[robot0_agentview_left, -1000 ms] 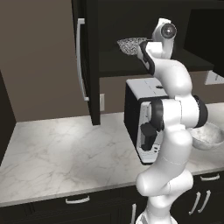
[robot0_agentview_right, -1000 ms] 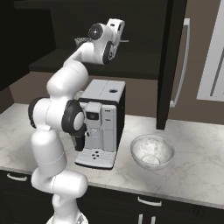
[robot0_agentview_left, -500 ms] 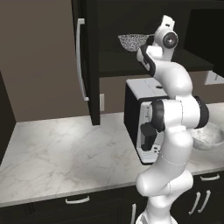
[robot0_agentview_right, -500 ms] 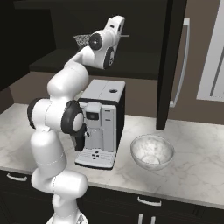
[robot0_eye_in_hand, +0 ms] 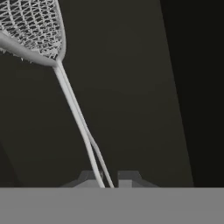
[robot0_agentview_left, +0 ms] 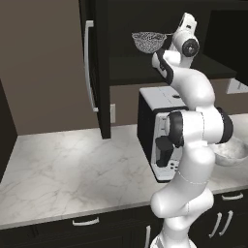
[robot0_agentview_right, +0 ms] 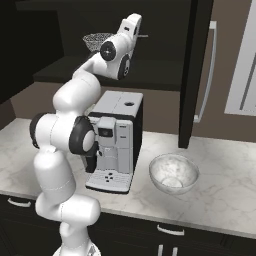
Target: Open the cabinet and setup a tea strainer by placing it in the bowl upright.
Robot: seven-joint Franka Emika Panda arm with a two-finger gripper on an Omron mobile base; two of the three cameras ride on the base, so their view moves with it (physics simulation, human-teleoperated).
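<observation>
The cabinet door (robot0_agentview_left: pixel 102 72) stands open, its dark shelf (robot0_agentview_left: pixel 145 68) showing behind. My gripper (robot0_eye_in_hand: pixel 107 177) is shut on the thin metal handle (robot0_eye_in_hand: pixel 74 109) of the tea strainer. Its silver mesh basket (robot0_eye_in_hand: pixel 30 30) is at the upper left of the hand view. From the base, the tea strainer (robot0_agentview_left: pixel 149 41) hangs in the air in front of the open cabinet, above the shelf, with the gripper (robot0_agentview_left: pixel 169 38) just right of it. The basket (robot0_agentview_right: pixel 97 40) also shows left of the hand. The marbled bowl (robot0_agentview_right: pixel 174 172) rests on the counter, far below and to the right.
A black and silver coffee machine (robot0_agentview_right: pixel 117 135) stands on the marble counter (robot0_agentview_left: pixel 72 160) directly under the arm, left of the bowl (robot0_agentview_left: pixel 232 152). The open cabinet door (robot0_agentview_right: pixel 192 75) with its long handle (robot0_agentview_right: pixel 212 70) juts out beside the bowl. Low drawers (robot0_agentview_left: pixel 87 227) run below.
The hand has lifted slightly and drifted a little to the right with the tea strainer still in its grip. Nothing else has moved.
</observation>
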